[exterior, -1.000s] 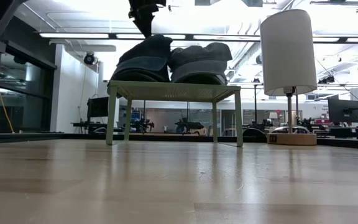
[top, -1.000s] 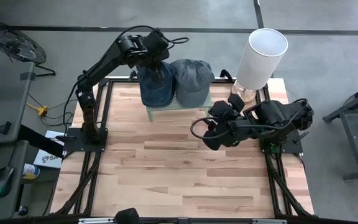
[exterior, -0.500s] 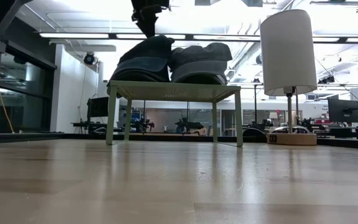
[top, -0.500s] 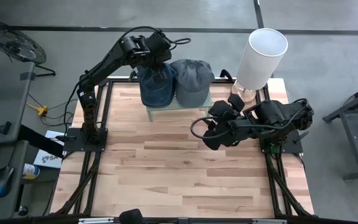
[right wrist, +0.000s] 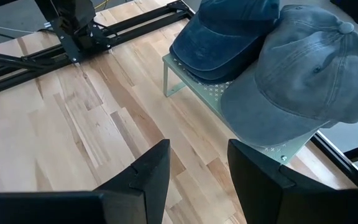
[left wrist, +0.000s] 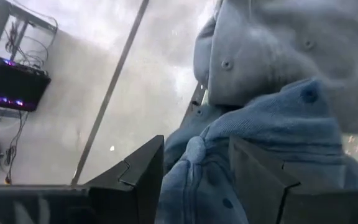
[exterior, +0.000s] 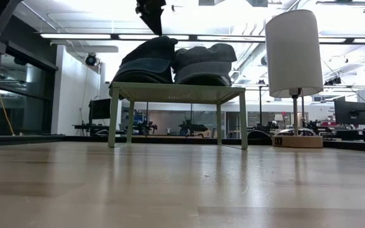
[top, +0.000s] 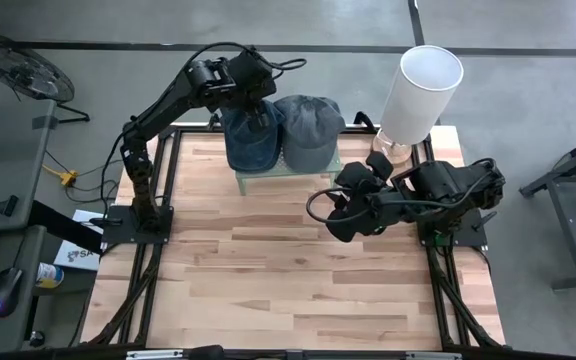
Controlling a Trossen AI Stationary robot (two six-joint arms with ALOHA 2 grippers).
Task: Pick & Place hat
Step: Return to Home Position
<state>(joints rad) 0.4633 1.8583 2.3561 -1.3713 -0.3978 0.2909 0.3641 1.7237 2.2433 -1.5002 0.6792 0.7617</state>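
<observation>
Two hats sit side by side on a small pale green stand at the table's far edge. One is a dark blue hat, the other a grey-blue hat. My left gripper is open and hovers just above the rear of the blue hat's crown. I see no touch. My right gripper is open and waits over the table's right half, clear of the stand.
A lamp with a tall white shade stands on a wooden base at the far right corner, beside the grey-blue hat. Bare wooden tabletop stretches from the stand to the near edge. Black frame rails run along the table's sides.
My left gripper has risen a little above the blue hat's crown and opened. Both hats and my right arm have kept still.
</observation>
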